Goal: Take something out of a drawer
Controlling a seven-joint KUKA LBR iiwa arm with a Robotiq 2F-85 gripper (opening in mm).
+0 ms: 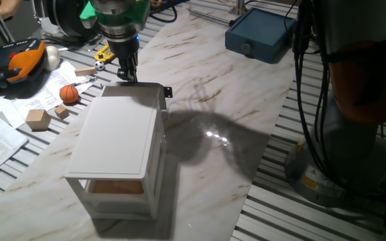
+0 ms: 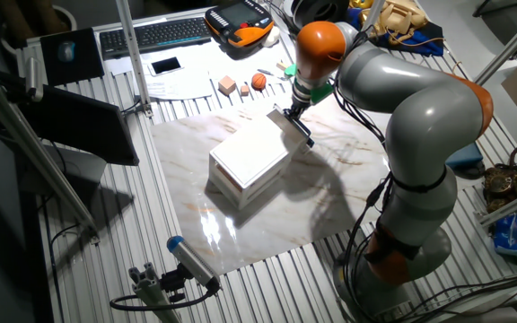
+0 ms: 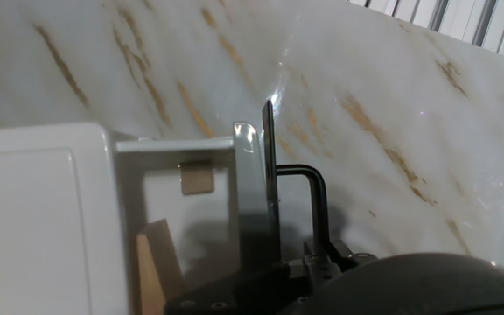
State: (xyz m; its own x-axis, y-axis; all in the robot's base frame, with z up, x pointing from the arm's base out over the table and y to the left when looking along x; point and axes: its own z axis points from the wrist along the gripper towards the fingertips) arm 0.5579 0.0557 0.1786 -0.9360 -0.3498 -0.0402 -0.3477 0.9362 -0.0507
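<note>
One white cabinet stands on the marble surface, with one orange ball and three loose wooden blocks beside it; one blue box sits at the far edge.

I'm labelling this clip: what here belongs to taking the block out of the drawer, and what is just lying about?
Job:
- top drawer, pulled open
- wooden block inside it
- white cabinet
- hand at the drawer

Lying about:
- orange ball
- small wooden cubes
- blue box
- keyboard
</note>
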